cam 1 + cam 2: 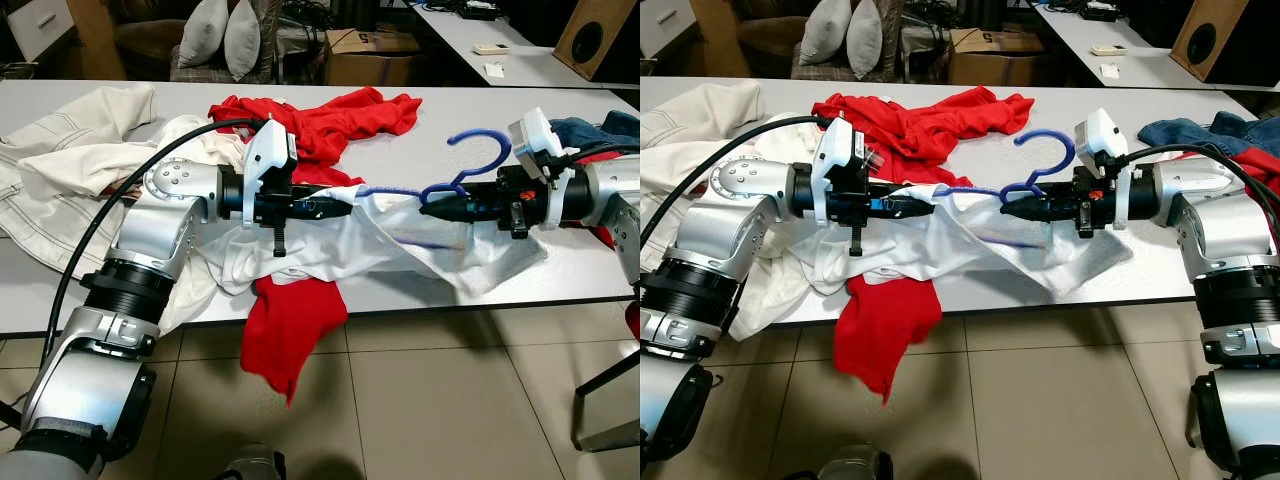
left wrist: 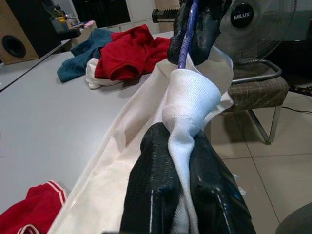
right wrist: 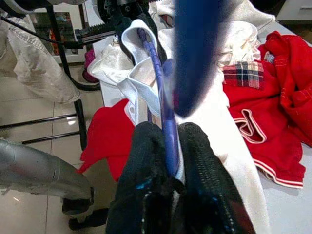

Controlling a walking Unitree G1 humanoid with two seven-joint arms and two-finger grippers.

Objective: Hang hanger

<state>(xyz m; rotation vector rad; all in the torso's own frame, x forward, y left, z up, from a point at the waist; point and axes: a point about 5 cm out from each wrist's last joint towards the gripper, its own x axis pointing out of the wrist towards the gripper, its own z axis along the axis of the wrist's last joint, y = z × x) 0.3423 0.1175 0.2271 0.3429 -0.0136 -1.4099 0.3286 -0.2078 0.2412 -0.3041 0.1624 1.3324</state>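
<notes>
A blue hanger (image 1: pixel 480 132) hovers over the grey table (image 1: pixel 560 110), hook up. My right gripper (image 1: pixel 428 208) is shut on the hanger below its hook; the right wrist view shows the blue hanger (image 3: pixel 168 146) pinched between the black fingers (image 3: pixel 141 185). One hanger arm runs left into a white shirt (image 1: pixel 400 250) draped on the table. My left gripper (image 1: pixel 345 207) is shut on a bunched edge of that white shirt (image 2: pixel 187 102), right where the hanger arm (image 2: pixel 187 34) enters the cloth. The two grippers face each other, a short gap apart.
A red shirt (image 1: pixel 320 120) lies behind the grippers, and another red garment (image 1: pixel 290 325) hangs over the table's front edge. White clothes (image 1: pixel 70 150) pile at the left, and blue denim (image 1: pixel 590 130) lies at the right. A metal chair leg (image 1: pixel 600 400) stands on the tiled floor.
</notes>
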